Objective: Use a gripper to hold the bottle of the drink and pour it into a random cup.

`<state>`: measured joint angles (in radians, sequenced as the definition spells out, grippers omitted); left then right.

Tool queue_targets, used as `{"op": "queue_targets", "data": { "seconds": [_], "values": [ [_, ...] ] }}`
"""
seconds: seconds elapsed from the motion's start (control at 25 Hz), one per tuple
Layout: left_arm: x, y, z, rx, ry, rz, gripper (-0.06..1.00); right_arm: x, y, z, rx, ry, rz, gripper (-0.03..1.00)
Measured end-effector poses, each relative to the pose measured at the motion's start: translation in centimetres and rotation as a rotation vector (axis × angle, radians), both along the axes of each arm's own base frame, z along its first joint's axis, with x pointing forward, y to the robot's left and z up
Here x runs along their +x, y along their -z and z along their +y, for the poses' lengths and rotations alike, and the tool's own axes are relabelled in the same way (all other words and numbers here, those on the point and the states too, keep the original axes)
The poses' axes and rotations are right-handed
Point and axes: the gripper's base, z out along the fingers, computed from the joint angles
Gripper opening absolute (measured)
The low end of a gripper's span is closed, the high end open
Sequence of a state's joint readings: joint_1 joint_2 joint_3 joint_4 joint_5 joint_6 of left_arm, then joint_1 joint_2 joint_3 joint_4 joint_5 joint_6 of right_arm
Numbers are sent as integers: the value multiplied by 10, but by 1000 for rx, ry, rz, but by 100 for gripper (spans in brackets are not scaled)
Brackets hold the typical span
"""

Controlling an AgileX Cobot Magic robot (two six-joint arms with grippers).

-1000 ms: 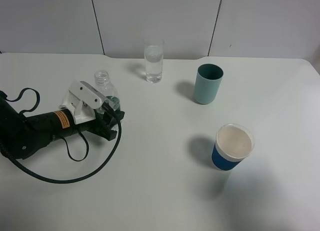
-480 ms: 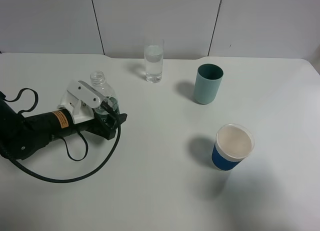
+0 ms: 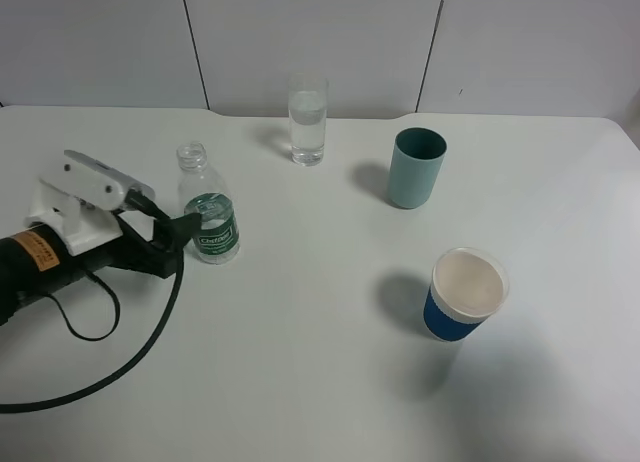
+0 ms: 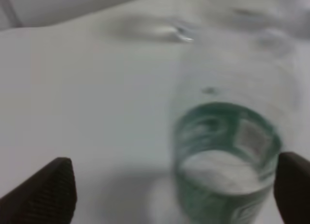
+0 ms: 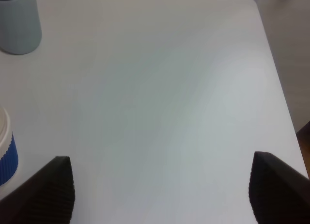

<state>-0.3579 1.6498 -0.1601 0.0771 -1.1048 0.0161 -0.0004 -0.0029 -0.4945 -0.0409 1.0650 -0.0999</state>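
Observation:
The bottle of the drink (image 3: 207, 217), small and clear with a green label and no cap, stands upright on the white table (image 3: 300, 362). My left gripper (image 3: 168, 217) lies just left of it, open and drawn back, its tips close to the bottle's label. In the left wrist view the bottle (image 4: 227, 156) is blurred and near, ahead of the open left gripper (image 4: 169, 195), toward one fingertip. The cup (image 3: 307, 120), a tall clear glass holding some clear liquid, stands at the back centre. My right gripper (image 5: 162, 190) is open and empty over bare table.
A teal cup (image 3: 415, 168) stands right of the glass; it also shows in the right wrist view (image 5: 17, 23). A blue-sleeved white paper cup (image 3: 465, 293) stands at the front right, and its edge shows in the right wrist view (image 5: 5, 151). A black cable (image 3: 130, 362) hangs in a loop from my left arm.
My left gripper has let go of the bottle and pulled back to the left. The bottle now stands free and upright, a little left of where it was.

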Motion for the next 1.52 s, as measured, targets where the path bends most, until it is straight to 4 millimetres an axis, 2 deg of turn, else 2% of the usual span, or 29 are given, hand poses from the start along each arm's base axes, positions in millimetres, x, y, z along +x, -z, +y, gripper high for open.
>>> {"op": "queue_targets", "data": {
  "seconds": [0.16, 0.52, 0.68, 0.8, 0.92, 1.08, 1.28, 1.52],
  "values": [
    [-16, -17, 13, -52, -92, -21, 81, 0, 0, 0, 0, 0, 0, 74],
    [-27, -68, 21, -133, -153, -23, 81, 0, 0, 0, 0, 0, 0, 74],
    [-27, -103, 19, -87, -123, 4, 81, 0, 0, 0, 0, 0, 0, 74],
    [-28, -137, 18, -49, -93, 7, 81, 0, 0, 0, 0, 0, 0, 74],
    [-35, -168, 19, 6, -68, 3, 81, 0, 0, 0, 0, 0, 0, 74],
    [-53, -203, 28, 94, -63, 5, 81, 0, 0, 0, 0, 0, 0, 74],
    [-87, -220, 45, 171, -88, 47, 81, 0, 0, 0, 0, 0, 0, 74],
    [-128, -216, 66, 209, -134, 109, 81, 0, 0, 0, 0, 0, 0, 74]
  ]
}}
